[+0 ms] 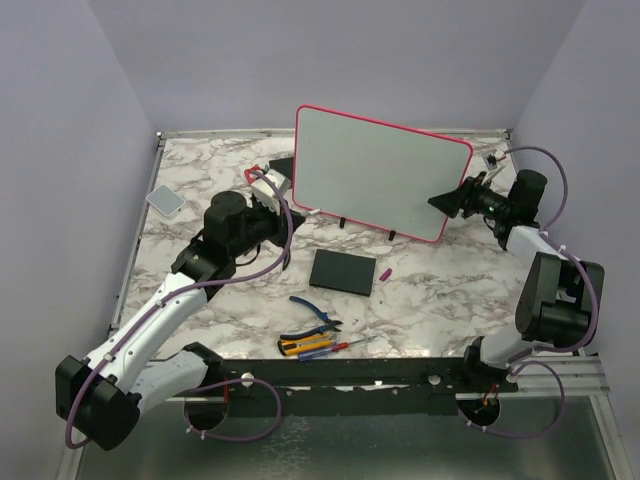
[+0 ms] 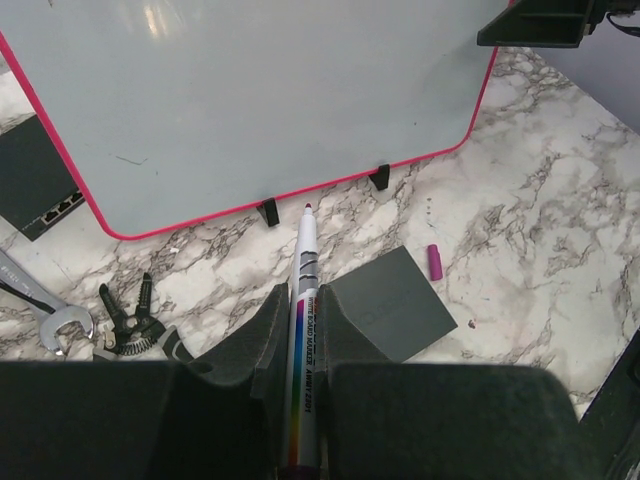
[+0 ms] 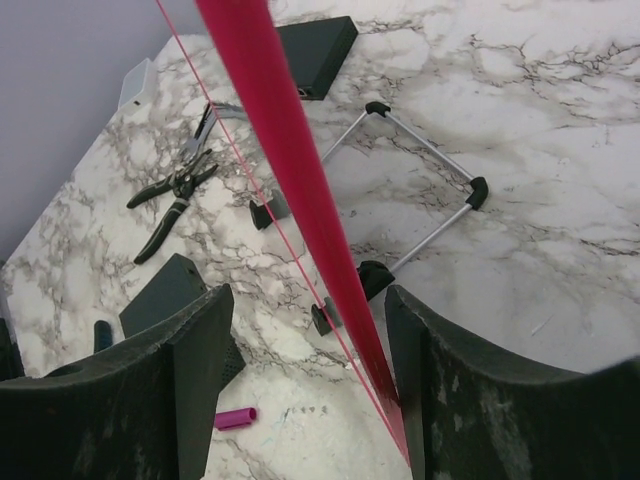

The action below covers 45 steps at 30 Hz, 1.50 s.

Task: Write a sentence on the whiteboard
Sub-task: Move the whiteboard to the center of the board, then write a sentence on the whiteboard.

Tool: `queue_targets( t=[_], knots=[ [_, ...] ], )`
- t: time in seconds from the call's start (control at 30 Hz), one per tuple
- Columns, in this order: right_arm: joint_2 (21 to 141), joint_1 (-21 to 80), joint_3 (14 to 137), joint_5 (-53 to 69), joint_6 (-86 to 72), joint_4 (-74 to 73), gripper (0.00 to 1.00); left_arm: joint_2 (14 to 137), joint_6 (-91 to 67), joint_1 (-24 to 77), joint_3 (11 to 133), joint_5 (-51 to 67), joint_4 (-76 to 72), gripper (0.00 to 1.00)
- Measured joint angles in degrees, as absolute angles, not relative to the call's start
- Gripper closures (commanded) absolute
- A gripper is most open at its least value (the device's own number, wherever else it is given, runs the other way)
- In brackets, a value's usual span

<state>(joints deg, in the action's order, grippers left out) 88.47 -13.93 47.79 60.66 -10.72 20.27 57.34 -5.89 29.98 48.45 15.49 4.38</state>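
The whiteboard (image 1: 385, 170) stands upright on small black feet at the middle of the table, with a pink-red frame. Its face (image 2: 250, 100) looks blank, so the sentence is out of view; only a tiny dark mark shows. My left gripper (image 1: 264, 187) is by the board's left end, shut on a whiteboard marker (image 2: 302, 300). The marker's uncapped red tip points at the board's lower edge, just short of it. My right gripper (image 1: 455, 200) is open and straddles the board's right edge (image 3: 300, 190). That edge lies against the right finger (image 3: 440, 360).
A flat black slab (image 1: 343, 271) lies in front of the board, a pink marker cap (image 1: 386, 271) beside it. Blue pliers (image 1: 315, 312) and screwdrivers (image 1: 320, 346) lie nearer the arms. A grey pad (image 1: 165, 200) sits far left. Behind the board are a wire stand (image 3: 420, 190) and a black box (image 3: 315, 45).
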Motion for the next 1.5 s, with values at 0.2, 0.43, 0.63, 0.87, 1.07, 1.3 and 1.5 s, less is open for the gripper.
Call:
queue_targets(
  t=[0.2, 0.43, 0.63, 0.87, 1.07, 1.3, 1.5],
  knots=[
    [88.4, -13.9, 47.8, 60.7, -11.6, 22.3, 0.46, 59.9, -6.0, 30.0, 49.3, 15.5, 4.4, 1.00],
    [89.0, -14.3, 47.8, 61.4, -12.0, 25.3, 0.54, 61.8, -5.9, 30.0, 51.1, 15.6, 4.4, 1.00],
    [90.4, -16.7, 47.8, 64.6, -13.7, 29.0, 0.57, 63.2, -5.1, 30.0, 52.4, 16.1, 4.3, 1.00],
    [90.9, -17.8, 47.8, 67.7, -15.0, 31.9, 0.61, 67.3, -4.5, 30.0, 55.7, 16.1, 4.4, 1.00],
    [93.1, -17.8, 47.8, 69.3, -16.2, 34.3, 0.69, 68.8, -3.3, 29.7, 56.8, 16.3, 4.5, 1.00],
    [93.8, -17.8, 47.8, 70.0, -16.4, 34.9, 0.82, 72.3, -2.3, 29.2, 60.2, 14.8, 6.0, 1.00],
    [93.8, -17.8, 48.6, 71.4, -15.1, 34.9, 0.91, 75.9, -1.9, 29.0, 63.8, 11.9, 6.4, 1.00]
  ],
)
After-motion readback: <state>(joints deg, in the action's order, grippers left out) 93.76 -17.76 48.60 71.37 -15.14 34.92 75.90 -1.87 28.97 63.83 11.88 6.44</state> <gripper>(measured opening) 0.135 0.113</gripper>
